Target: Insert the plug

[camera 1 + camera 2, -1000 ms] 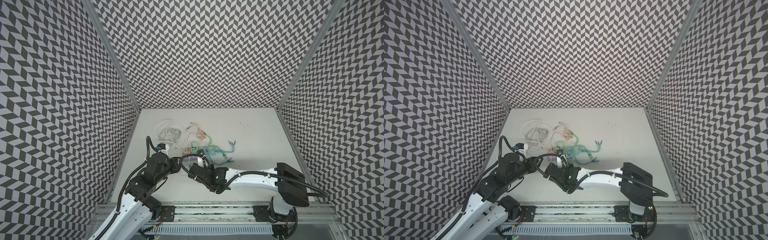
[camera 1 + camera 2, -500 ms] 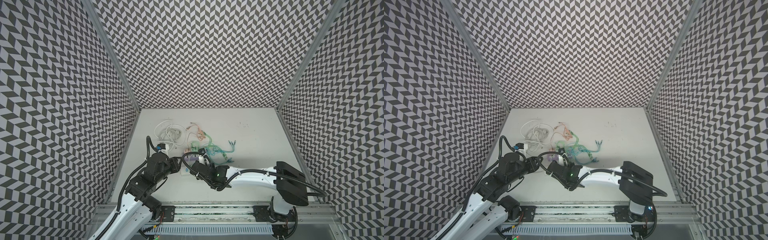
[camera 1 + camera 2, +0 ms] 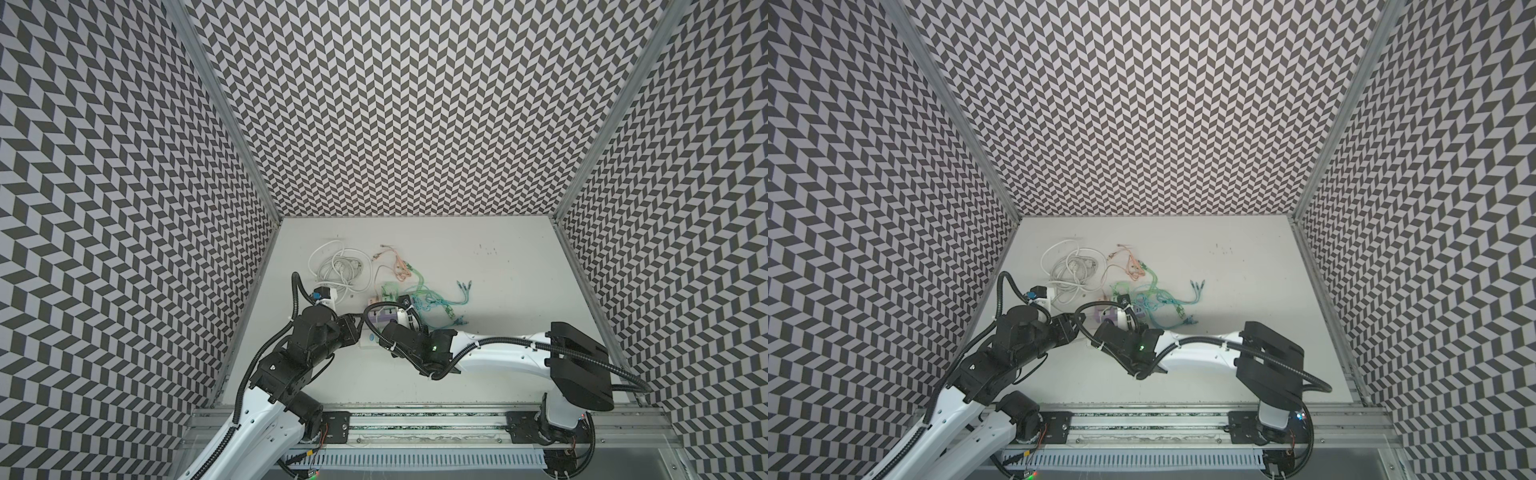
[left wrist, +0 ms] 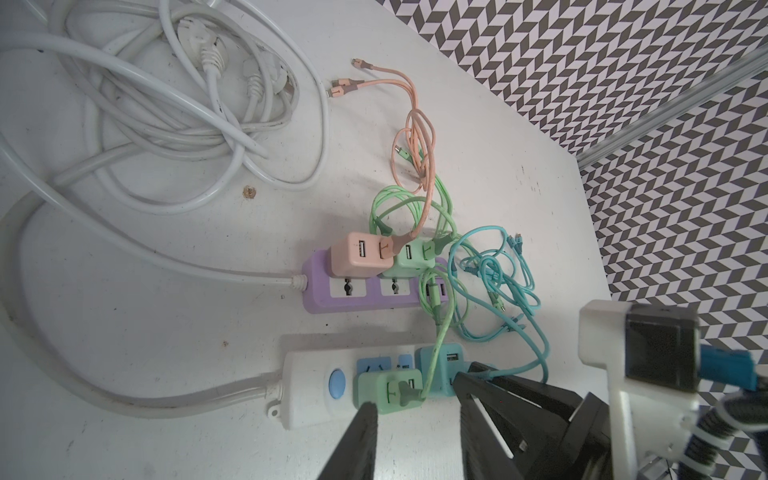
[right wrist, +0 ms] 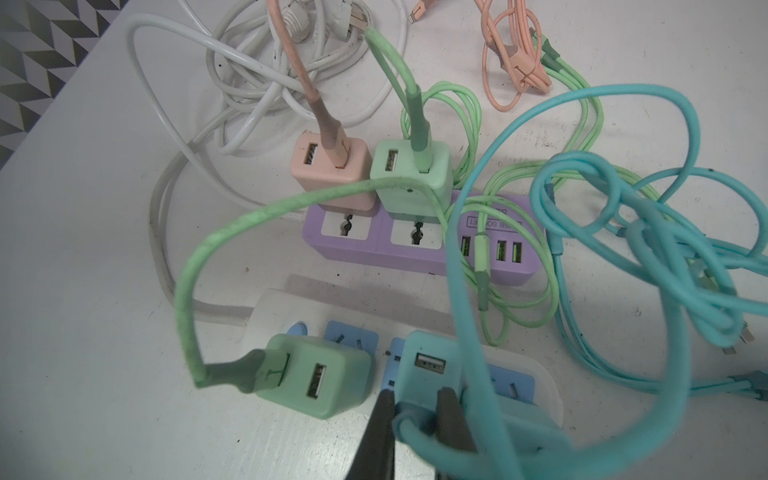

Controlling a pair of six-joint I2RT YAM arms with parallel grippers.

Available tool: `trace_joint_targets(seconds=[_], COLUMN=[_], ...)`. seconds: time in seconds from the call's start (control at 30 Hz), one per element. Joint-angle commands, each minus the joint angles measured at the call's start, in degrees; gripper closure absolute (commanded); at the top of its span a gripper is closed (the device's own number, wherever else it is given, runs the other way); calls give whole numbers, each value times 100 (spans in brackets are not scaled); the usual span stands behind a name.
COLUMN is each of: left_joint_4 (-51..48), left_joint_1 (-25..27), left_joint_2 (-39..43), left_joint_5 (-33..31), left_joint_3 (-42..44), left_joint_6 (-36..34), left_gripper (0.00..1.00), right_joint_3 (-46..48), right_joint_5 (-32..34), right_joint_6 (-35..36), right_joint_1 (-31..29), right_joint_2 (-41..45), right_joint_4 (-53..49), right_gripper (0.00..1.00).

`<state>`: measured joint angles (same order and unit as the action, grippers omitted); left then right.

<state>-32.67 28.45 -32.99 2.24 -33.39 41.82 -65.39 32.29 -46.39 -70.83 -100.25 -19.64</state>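
Standing on a blue socket face of the white power strip (image 4: 305,386), the teal plug (image 5: 428,374) carries a teal cable (image 5: 467,291) in one USB port. How deep its pins sit cannot be determined. The right claw (image 5: 417,392) is clenched on the teal plug at the cable end, one finger on each side. In both top views this arm reaches in from 4 o'clock.

A green plug (image 5: 320,382) sits just beside the teal plug on the same strip. The left claw (image 4: 414,390) is released: its jaws stand apart at the strip's edge, with the green plug just beyond the gap. This arm reaches in from 8 o'clock.

A purple power strip (image 4: 316,299), holding a pink charger (image 4: 359,259) and a pale green charger (image 4: 411,259), lies at 12 o'clock of the white strip. A white cable bundle (image 3: 336,266) rests at 11 o'clock on the bench (image 3: 478,365).
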Motion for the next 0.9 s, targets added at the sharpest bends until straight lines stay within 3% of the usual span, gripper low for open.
trace_joint_targets(seconds=[0.0,0.57,0.87], left_joint_4=[41,68,21], left_joint_1=[-41,-37,-43], left_joint_2=[36,74,94], left_joint_5=[-48,-77,-85], left_joint_3=[-74,-26,-78], left_joint_6=[-43,8,-24], left_gripper=[63,63,63], right_joint_3=[231,465,-208], right_joint_5=[-222,-502,-281], right_joint_6=[-315,-504,-273], right_joint_1=[69,-38,-122], right_joint_2=[-174,-302,-260], right_joint_4=[-119,-64,-435], right_gripper=[85,86,69])
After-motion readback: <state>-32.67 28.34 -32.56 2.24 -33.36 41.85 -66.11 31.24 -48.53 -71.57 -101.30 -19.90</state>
